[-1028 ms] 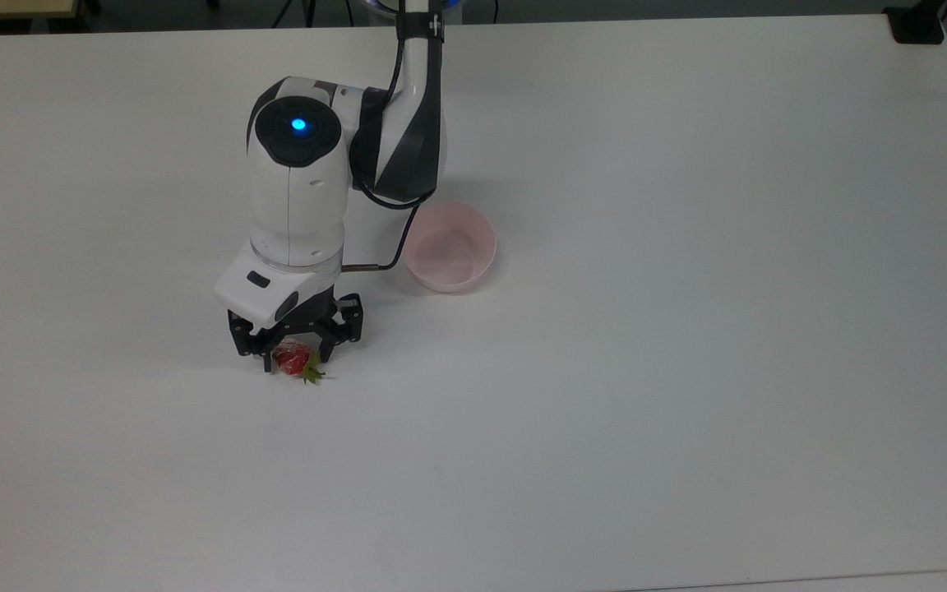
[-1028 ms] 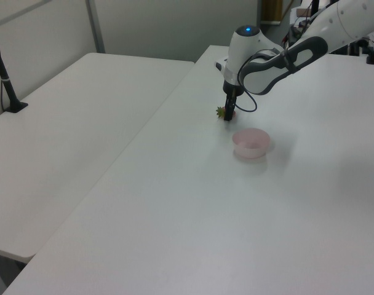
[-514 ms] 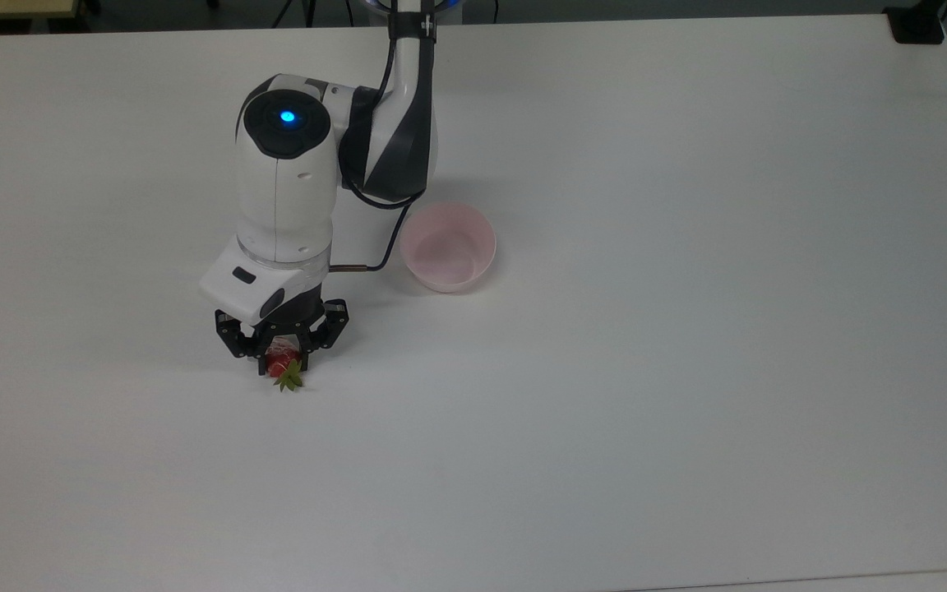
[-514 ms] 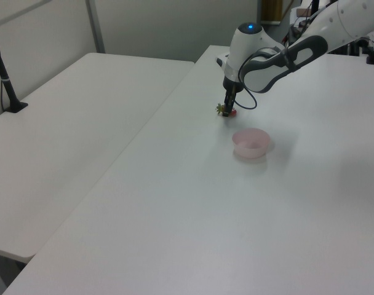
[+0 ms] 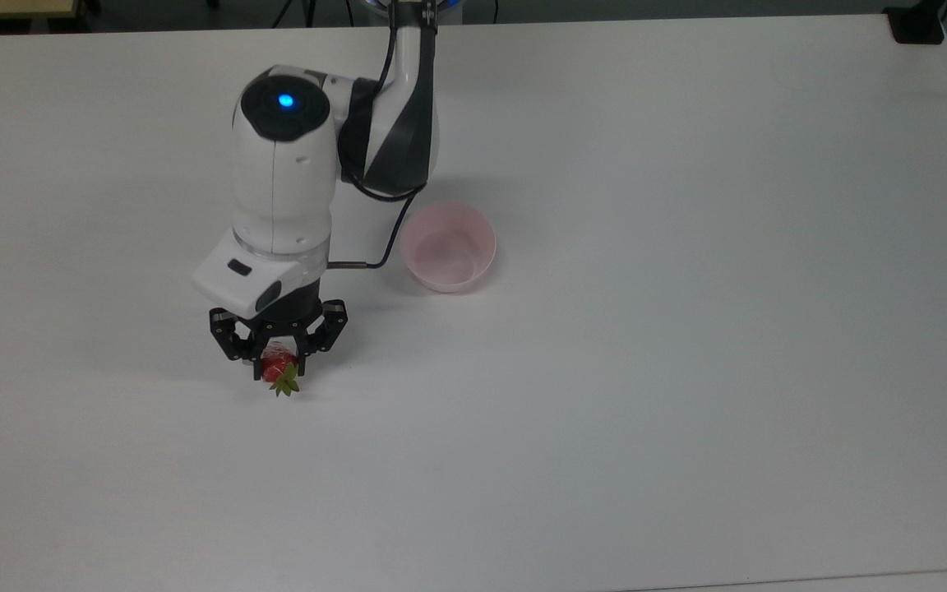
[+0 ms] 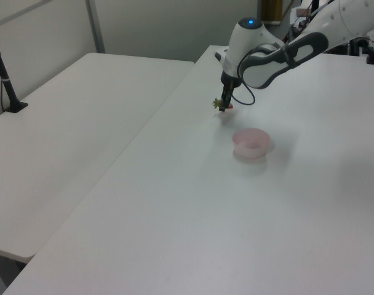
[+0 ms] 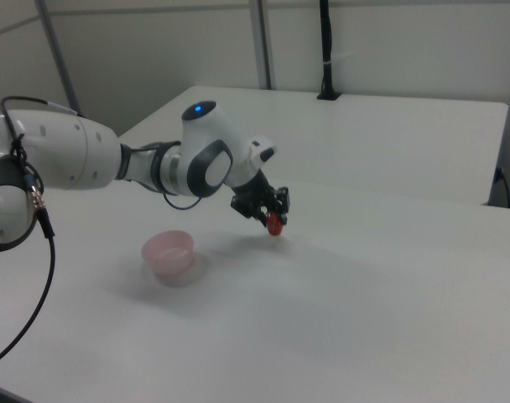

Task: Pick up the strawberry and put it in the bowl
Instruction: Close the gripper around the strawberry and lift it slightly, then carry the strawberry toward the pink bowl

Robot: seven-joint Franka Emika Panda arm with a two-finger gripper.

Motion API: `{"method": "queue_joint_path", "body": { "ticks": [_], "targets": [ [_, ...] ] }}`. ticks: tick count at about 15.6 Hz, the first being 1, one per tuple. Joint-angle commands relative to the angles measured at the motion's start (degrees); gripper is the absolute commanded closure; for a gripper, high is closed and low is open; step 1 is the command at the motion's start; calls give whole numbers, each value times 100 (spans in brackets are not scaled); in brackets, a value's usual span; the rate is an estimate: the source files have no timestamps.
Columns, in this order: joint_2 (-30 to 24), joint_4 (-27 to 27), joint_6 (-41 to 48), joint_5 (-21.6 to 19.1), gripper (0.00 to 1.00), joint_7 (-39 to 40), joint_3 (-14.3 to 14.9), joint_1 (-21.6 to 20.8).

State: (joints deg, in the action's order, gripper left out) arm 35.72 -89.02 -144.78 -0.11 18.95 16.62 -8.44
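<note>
Even, bright overhead light washes the white counter [image 5: 687, 329]; soft faint shadows lie under the arm at its 6 o'clock. Colours look pale, edges slightly soft.

White arm [image 5: 280, 193] w/ dark grey joint, blue LED, black cable, black tool [image 5: 279, 360]

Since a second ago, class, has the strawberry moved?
Yes. In the top view the strawberry, gripped by the hand, has shifted left, farther from the bowl.
</note>
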Motion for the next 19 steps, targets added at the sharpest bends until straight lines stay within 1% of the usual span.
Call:
{"method": "queue_joint_path", "body": {
  "ticks": [1,4,6,8,10,11,13,16,18,19],
  "targets": [
    [-950,-387,308,-77,54,-206,70,-210],
    [-1566,-563,1388,-77,54,-260,44,-429],
    [-1822,-826,1898,-77,52,-269,70,-771],
    [-1840,-985,2277,-77,49,-277,122,-1115],
    [-1814,-1248,2349,-69,49,-469,123,-1396],
    [-1788,-1293,2349,-69,47,-610,123,-1476],
    [-1709,-1285,2375,-69,47,-699,96,-1503],
    [-1709,-1241,2358,-69,47,-699,88,-1433],
    [-1700,-1241,2349,-77,45,-699,70,-1389],
    [-1700,-1232,2340,-77,43,-708,70,-1345]
  ]
}}
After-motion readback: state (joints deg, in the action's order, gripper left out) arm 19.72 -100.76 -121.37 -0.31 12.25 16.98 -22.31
